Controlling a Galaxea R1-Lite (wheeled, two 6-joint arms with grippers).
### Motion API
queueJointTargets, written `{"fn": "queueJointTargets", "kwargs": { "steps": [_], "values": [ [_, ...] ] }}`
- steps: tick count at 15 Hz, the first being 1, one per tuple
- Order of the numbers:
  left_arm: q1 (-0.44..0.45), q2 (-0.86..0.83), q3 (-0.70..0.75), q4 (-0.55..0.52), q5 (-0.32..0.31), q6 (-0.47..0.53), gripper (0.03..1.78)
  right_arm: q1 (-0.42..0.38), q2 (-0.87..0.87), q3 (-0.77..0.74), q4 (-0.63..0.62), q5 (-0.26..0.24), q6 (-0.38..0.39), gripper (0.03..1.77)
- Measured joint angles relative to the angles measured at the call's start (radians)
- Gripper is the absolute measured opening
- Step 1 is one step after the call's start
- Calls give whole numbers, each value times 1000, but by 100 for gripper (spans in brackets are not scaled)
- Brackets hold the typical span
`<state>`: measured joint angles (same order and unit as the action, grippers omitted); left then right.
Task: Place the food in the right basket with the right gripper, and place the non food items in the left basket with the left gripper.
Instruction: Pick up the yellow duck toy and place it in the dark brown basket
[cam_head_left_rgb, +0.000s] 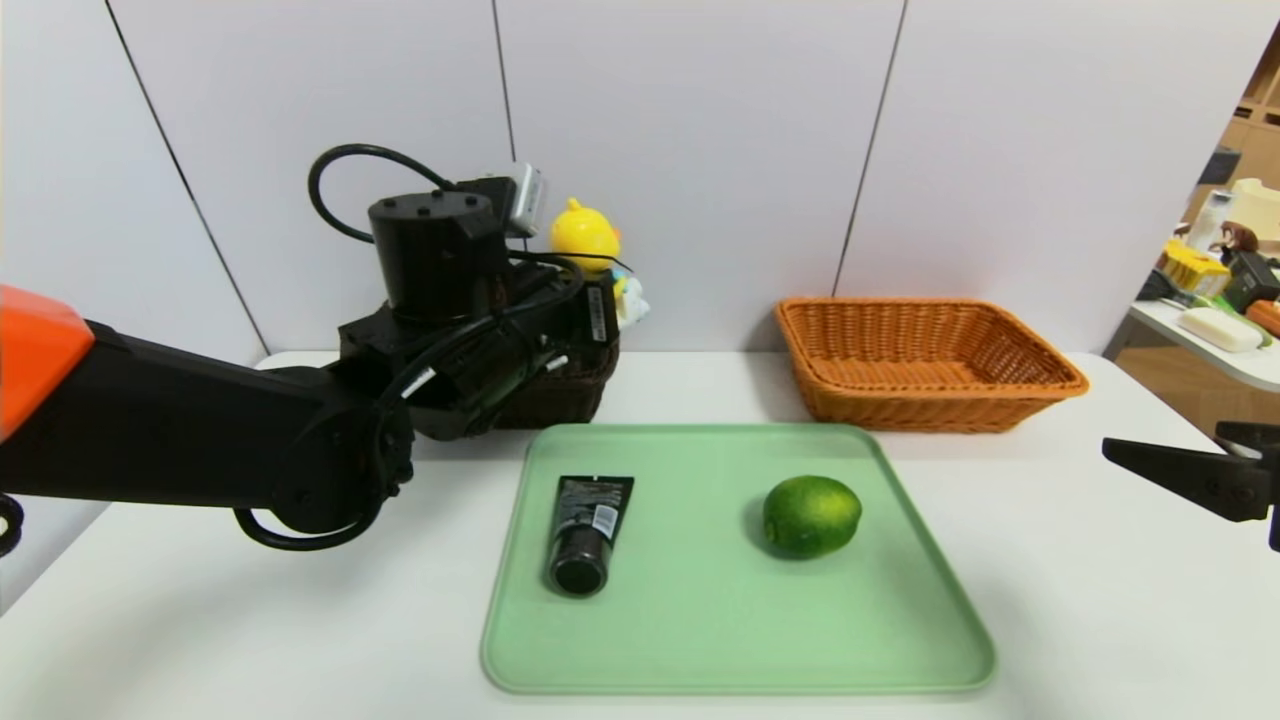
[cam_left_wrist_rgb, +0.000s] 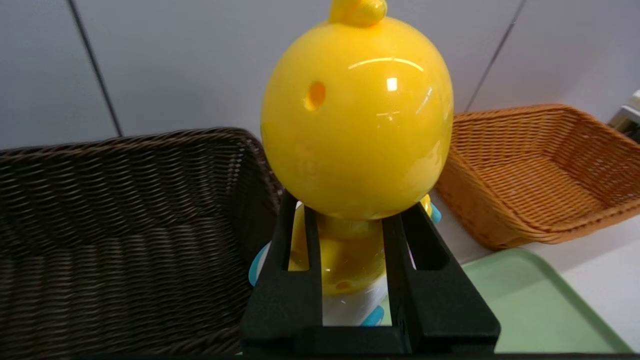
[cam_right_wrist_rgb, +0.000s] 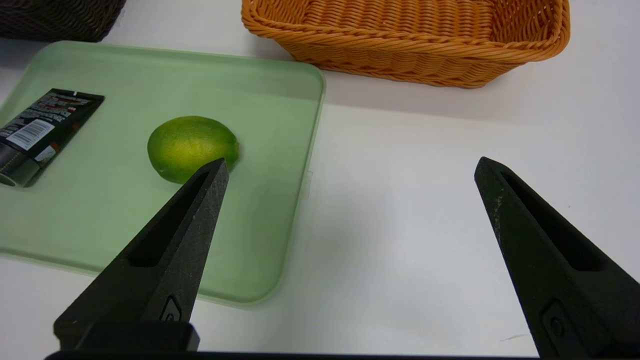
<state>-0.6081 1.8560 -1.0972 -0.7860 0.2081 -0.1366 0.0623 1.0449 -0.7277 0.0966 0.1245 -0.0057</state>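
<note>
Duck (cam_left_wrist_rgb: 357, 120): glossy, likely hard, light and slippery; best gripped at the neck, where the left gripper (cam_left_wrist_rgb: 352, 245) is closed on it, above the tray's (cam_head_left_rgb: 740, 690) far-left corner. Left wrist view shows the grip; right wrist view, the right gripper's (cam_right_wrist_rgb: 351, 167) wide-open fingers, empty, right of the tray.

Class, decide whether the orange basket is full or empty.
Empty: in the head view, the bare woven bottom of the orange basket shows, with nothing lying on it.
</note>
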Motion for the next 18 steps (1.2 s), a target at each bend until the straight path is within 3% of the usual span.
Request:
{"fn": "queueJointTargets", "kwargs": {
  "steps": [8, 18],
  "values": [
    [225, 60, -57, 72, -4, -7, 37, 0, -3, 4, -1, 7, 0, 170],
    [327, 199, -153, 71, -2, -10, 37, 0, 5, 12, -2, 8, 0, 170]
  ]
}}
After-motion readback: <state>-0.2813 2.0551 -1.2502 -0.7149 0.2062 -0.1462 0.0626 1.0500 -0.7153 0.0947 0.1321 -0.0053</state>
